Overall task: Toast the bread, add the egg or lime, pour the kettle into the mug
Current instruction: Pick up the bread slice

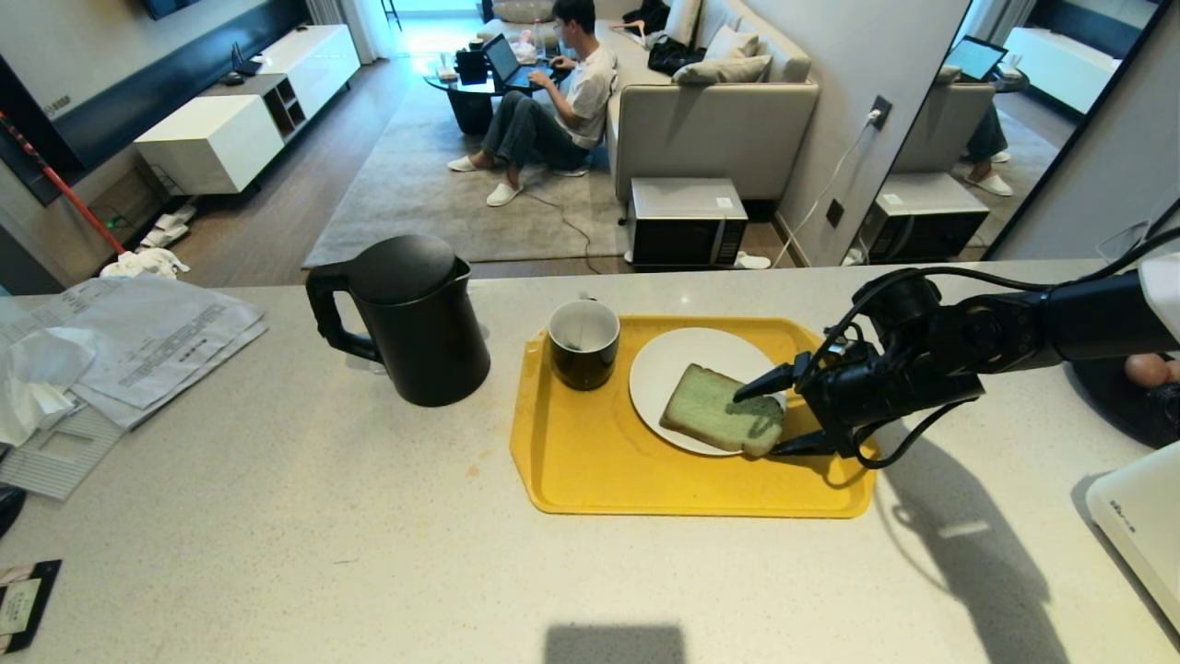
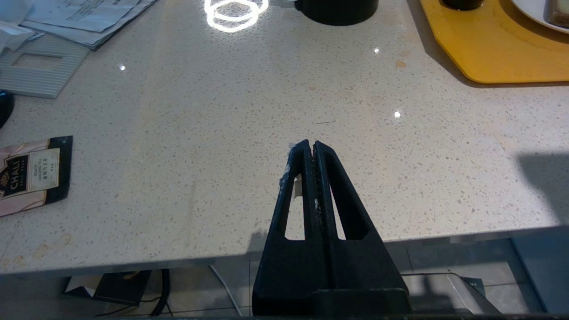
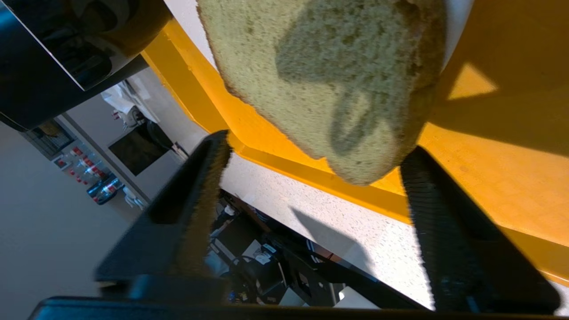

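Both fingers of right hand [image 1: 760,420] spread wide | straddling bread [image 1: 719,409] corner | not clamped

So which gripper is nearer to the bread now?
The right. The right gripper straddles the bread on the plate, jaws open. The left gripper is shut at the counter's near edge, far from it.

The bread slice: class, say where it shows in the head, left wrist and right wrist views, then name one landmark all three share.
Head view: the bread slice lies on the white plate, right of centre, the right gripper straddling its near corner.
Left wrist view: only a corner of it shows, at the top right edge.
Right wrist view: it fills the upper middle, ahead of the spread fingers.
Shared landmark: the yellow tray.
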Controlling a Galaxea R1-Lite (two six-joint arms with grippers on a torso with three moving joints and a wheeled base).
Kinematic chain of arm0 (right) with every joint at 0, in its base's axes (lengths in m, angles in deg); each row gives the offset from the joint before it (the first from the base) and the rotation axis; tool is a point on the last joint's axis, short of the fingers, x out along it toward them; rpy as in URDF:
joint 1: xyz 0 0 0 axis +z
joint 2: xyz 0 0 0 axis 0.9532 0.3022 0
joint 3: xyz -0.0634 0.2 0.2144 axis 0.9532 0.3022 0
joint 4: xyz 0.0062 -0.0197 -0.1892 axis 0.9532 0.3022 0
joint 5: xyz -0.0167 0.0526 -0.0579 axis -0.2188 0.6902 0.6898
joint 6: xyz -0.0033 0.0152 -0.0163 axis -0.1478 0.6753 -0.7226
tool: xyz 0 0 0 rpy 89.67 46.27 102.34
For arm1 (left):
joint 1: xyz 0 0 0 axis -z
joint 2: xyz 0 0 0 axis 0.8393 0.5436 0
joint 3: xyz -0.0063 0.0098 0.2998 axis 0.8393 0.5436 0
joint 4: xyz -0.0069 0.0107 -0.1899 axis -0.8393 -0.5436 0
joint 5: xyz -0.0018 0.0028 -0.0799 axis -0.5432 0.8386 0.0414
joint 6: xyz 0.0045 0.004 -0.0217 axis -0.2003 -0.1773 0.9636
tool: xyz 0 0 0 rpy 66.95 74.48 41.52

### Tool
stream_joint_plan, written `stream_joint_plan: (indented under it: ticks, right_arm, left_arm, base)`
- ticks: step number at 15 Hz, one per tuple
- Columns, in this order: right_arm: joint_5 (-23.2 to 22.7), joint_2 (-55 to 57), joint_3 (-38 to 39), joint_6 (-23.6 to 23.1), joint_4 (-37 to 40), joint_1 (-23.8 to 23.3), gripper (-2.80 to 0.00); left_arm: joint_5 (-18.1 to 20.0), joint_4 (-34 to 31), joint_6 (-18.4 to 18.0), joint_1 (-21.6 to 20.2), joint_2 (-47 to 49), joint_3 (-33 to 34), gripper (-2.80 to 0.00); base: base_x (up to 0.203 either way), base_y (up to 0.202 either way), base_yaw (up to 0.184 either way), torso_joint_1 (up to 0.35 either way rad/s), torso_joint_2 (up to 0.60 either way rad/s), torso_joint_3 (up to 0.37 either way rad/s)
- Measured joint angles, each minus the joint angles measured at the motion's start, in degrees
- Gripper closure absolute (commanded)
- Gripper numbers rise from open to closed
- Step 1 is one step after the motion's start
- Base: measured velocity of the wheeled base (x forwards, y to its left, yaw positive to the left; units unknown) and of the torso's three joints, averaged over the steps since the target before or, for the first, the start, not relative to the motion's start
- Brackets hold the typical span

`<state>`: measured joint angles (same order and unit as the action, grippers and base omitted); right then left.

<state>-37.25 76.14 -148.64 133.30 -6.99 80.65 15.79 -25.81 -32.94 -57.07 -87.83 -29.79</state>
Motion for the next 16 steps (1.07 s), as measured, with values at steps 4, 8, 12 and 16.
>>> stream_joint_plan:
  ticks: [4,8,12,16]
  right_arm:
    - [0.00,0.19,0.06,0.03,-0.01,0.00,0.00]
    - [0.02,0.01,0.44,0.21,0.55,-0.18,0.00]
    - [-0.05,-1.37,0.72,0.23,1.79,-0.96,0.00]
    - [0.00,-6.52,2.39,-1.06,2.27,-1.22,0.00]
  left_arm:
    - [-0.01,0.00,0.00,0.00,0.00,0.00,0.00]
    - [-0.01,0.00,0.01,0.00,0.00,0.00,0.00]
    - [-0.01,0.00,0.04,0.00,0.00,0.00,0.00]
    - [-0.01,0.00,0.01,0.02,0.00,0.00,0.00]
  base:
    - [0.000,0.000,0.000,0.000,0.00,0.000]
    - [0.000,0.000,0.000,0.000,0.00,0.000]
    - [0.000,0.000,0.000,0.000,0.00,0.000]
    - [0.000,0.000,0.000,0.000,0.00,0.000]
